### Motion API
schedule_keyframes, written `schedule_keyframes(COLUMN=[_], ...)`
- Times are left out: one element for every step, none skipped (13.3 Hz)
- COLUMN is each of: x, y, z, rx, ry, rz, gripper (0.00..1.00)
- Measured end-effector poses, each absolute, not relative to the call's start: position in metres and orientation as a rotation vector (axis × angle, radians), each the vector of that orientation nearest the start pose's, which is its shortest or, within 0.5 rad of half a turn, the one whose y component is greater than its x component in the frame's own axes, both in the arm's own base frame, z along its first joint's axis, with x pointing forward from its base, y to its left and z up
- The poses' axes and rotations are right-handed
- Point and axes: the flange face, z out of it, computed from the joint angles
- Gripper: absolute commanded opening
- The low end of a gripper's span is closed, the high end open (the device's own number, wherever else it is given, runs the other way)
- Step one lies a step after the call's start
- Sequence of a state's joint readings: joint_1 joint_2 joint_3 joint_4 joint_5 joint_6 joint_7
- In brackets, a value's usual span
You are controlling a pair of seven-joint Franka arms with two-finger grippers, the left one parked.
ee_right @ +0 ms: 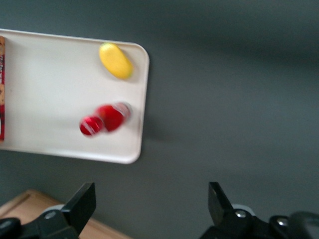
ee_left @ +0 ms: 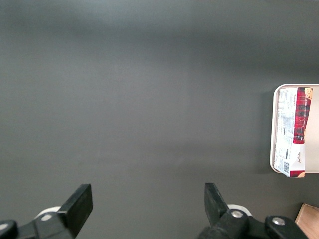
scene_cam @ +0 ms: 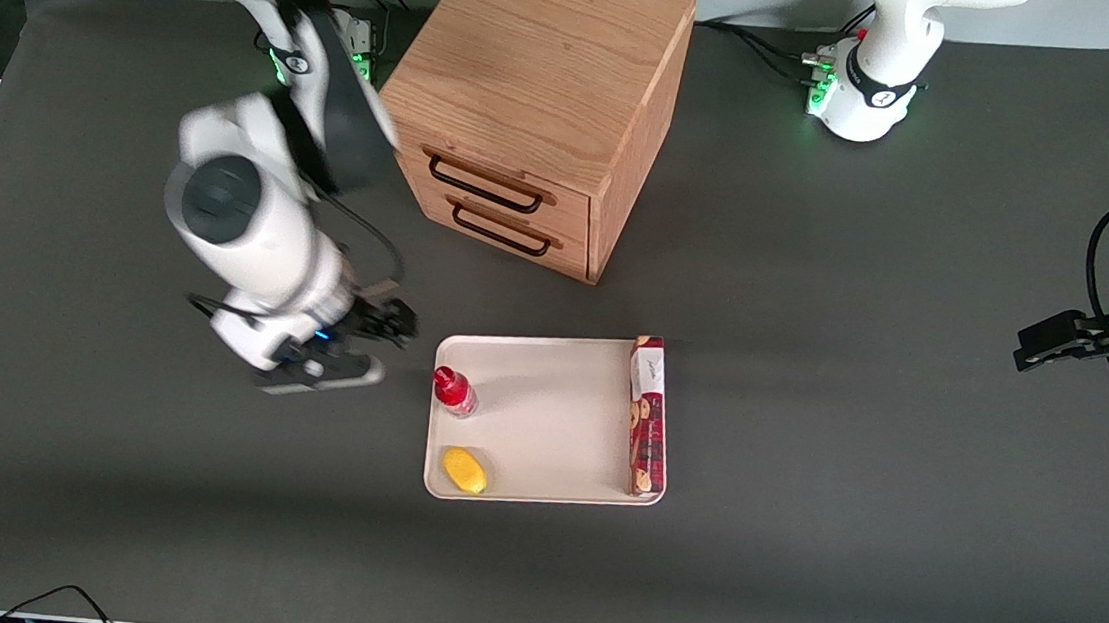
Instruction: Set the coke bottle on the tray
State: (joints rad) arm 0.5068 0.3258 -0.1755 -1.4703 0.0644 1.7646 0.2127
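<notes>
The small red coke bottle (scene_cam: 454, 390) stands upright on the cream-white tray (scene_cam: 555, 422), close to the tray's edge at the working arm's end. In the right wrist view the bottle (ee_right: 105, 119) stands on the tray (ee_right: 50, 94) near its rim. My right gripper (scene_cam: 366, 340) is off the tray, above the dark table beside that edge and apart from the bottle. Its fingers (ee_right: 82, 204) stand wide apart with nothing between them; the gripper (ee_right: 149, 201) is open and empty.
A yellow lemon-like object (scene_cam: 464, 470) lies on the tray, nearer the front camera than the bottle. A long red biscuit box (scene_cam: 647, 415) lies along the tray's edge toward the parked arm. A wooden drawer cabinet (scene_cam: 543, 100) stands farther from the camera.
</notes>
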Motion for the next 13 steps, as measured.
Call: schedule_keyframes(x=[0.602, 0.587, 0.57, 0.553, 0.537, 0.527, 0.522, 0.522, 0.522, 0.523, 0.523, 0.523, 0.524], y=[0.2, 0.166, 0.133, 0.104, 0.076, 0.052, 0.029, 0.01, -0.001, -0.006, -0.007, -0.007, -0.007], z=[0.526, 0.553, 0.572, 0.584, 0.592, 0.595, 0.595, 0.595, 0.594, 0.595, 0.596, 0.598, 0.601], rx=[-3.129, -3.115, -3.1, -3.085, -3.077, -3.074, -3.071, -3.068, -3.067, -3.072, -3.088, -3.108, -3.122], ry=[-0.128, -0.073, -0.019, 0.023, 0.061, 0.092, 0.129, 0.167, 0.193, 0.204, 0.203, 0.196, 0.191], rz=[0.069, 0.07, 0.066, 0.058, 0.06, 0.065, 0.066, 0.066, 0.064, 0.06, 0.055, 0.047, 0.035], gripper=[1.0, 1.0, 1.0, 1.0, 1.0, 1.0, 1.0, 1.0, 1.0, 1.0, 1.0, 1.0, 1.0])
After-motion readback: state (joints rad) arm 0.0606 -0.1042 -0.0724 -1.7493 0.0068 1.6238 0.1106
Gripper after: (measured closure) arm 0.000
